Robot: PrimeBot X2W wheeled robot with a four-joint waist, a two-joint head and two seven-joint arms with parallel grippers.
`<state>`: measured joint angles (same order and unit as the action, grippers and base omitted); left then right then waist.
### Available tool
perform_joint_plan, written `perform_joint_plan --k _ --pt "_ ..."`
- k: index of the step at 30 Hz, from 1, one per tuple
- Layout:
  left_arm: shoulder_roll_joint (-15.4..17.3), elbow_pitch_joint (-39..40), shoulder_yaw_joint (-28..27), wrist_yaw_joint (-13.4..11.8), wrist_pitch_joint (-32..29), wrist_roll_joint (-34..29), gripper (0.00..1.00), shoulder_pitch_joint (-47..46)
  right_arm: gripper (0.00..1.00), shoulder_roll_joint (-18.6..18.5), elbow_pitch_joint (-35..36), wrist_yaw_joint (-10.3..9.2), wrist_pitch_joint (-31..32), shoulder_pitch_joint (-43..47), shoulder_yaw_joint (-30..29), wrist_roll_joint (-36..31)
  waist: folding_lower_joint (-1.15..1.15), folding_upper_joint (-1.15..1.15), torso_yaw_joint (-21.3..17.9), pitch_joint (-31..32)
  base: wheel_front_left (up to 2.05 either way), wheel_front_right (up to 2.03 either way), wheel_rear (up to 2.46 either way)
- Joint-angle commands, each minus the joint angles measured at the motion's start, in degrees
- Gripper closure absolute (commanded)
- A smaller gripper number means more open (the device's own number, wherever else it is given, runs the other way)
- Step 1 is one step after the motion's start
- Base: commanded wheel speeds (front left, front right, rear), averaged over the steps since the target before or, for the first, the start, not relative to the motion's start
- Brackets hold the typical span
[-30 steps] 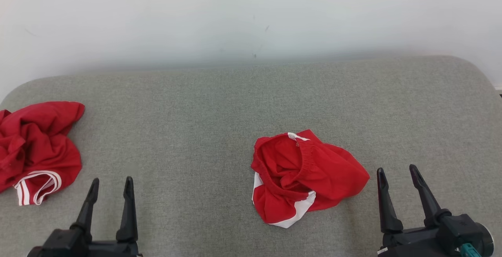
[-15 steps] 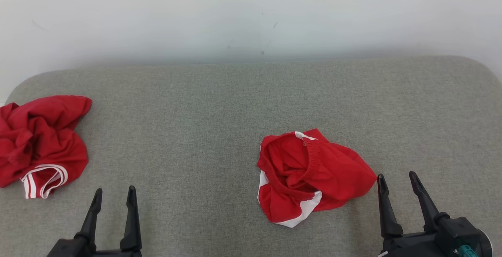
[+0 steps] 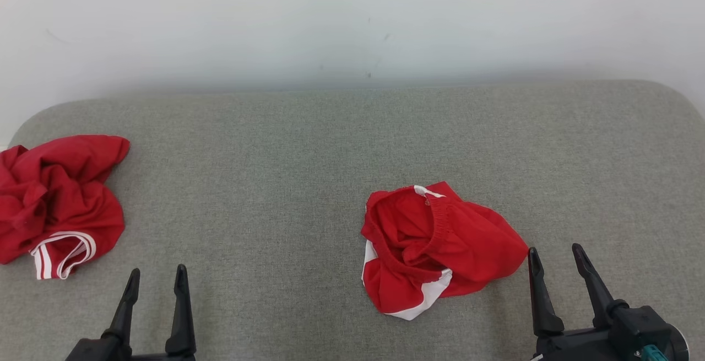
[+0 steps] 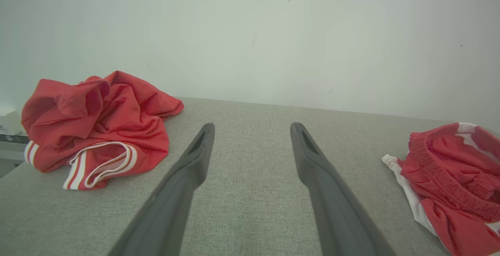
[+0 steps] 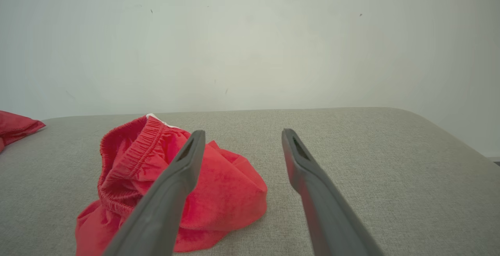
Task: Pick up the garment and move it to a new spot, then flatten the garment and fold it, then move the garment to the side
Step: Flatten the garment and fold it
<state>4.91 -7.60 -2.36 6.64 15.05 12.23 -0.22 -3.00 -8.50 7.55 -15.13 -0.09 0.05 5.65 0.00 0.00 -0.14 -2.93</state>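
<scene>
The red shorts [image 3: 440,251] lie in a crumpled heap on the grey bench [image 3: 275,157], right of its middle and closer to the front edge than to the back edge by the pale wall [image 3: 352,19]. They are bunched up, not flat. The gathered elastic waistband [image 3: 438,217] curls over the top of the heap and leaves a hollow open towards the left. White panels [image 3: 427,295] peek out along the lower front and left side of the heap, and a small white piece shows at its far edge. In the right wrist view the shorts [image 5: 230,193] sit low and to the left, partly behind one finger. In the left wrist view [image 4: 449,178] they lie at the far right.

The right claw [image 3: 554,249] is at the front edge, just beside the right end of the shorts. Its two fingers are spread apart with nothing between them [image 5: 243,131]. Whether a fingertip touches the cloth cannot be told. The left claw [image 3: 157,270] is also at the front edge, well apart from the shorts, fingers likewise spread and empty [image 4: 253,126].

A second red garment [image 3: 55,195] with white stripes on its hem lies crumpled at the bench's left edge.
</scene>
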Motion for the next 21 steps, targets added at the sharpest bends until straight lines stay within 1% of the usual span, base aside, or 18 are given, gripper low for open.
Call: perform_joint_plan --k 1,21 --pt "-0.22 -0.14 -0.3 0.41 0.19 -0.47 0.0 0.33 0.0 0.05 -0.14 -0.13 -0.02 0.09 -0.02 0.29 0.0 0.0 0.0 0.09 0.0 0.0 0.0" --pt "-0.77 -1.05 -0.4 0.87 0.19 -1.12 0.0 -0.1 0.0 0.11 -0.39 -0.13 -0.02 -0.19 0.31 0.47 0.0 0.0 -0.14 -0.14 0.0 0.0 0.0"
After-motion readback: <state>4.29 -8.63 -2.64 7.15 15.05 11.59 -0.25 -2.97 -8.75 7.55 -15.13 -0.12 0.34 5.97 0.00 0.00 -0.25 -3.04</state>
